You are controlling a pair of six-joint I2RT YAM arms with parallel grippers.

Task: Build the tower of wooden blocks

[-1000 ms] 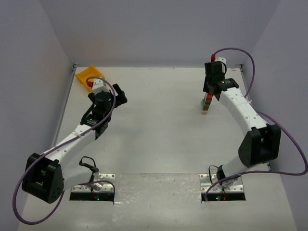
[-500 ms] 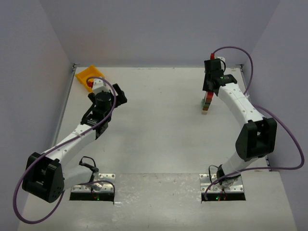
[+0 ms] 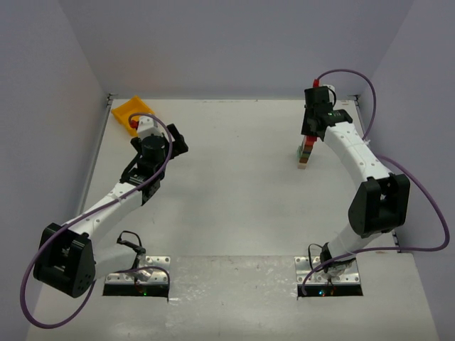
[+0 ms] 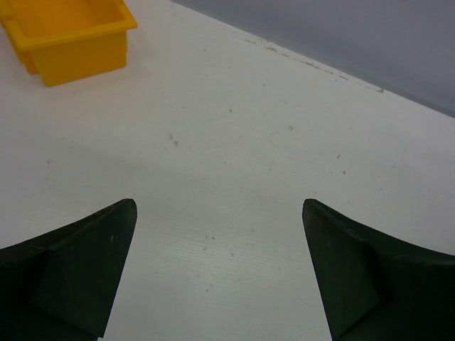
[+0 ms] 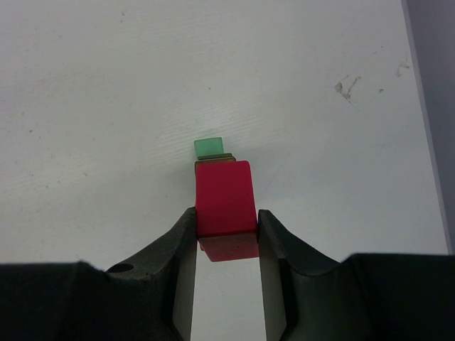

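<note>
Stacking step: seating the red block (image 5: 225,192) as the top piece of the tower (image 3: 305,153), by the look of things.
Right pincer (image 5: 226,213): clamped on the red block's 2 side faces, pointing down over the tower.
Tower place: far right part of the surface (image 3: 227,199), upright, well apart from the yellow bin (image 4: 71,35).
Under the red block: a brown sliver, then a green block (image 5: 209,147) peeking out beyond it; touching or just above, cannot tell.
Alignment: green edge showing a little left of the red one, so worth squaring up before letting go.
Release advice: lower straight, part both fingers slowly and evenly, then lift vertically to avoid dragging a narrow stack sideways.
Left pincer (image 4: 217,213): spread wide, holding nothing, over bare surface near the bin.
Risk: tipping of the whole stack through a finger sticking to the paint.
</note>
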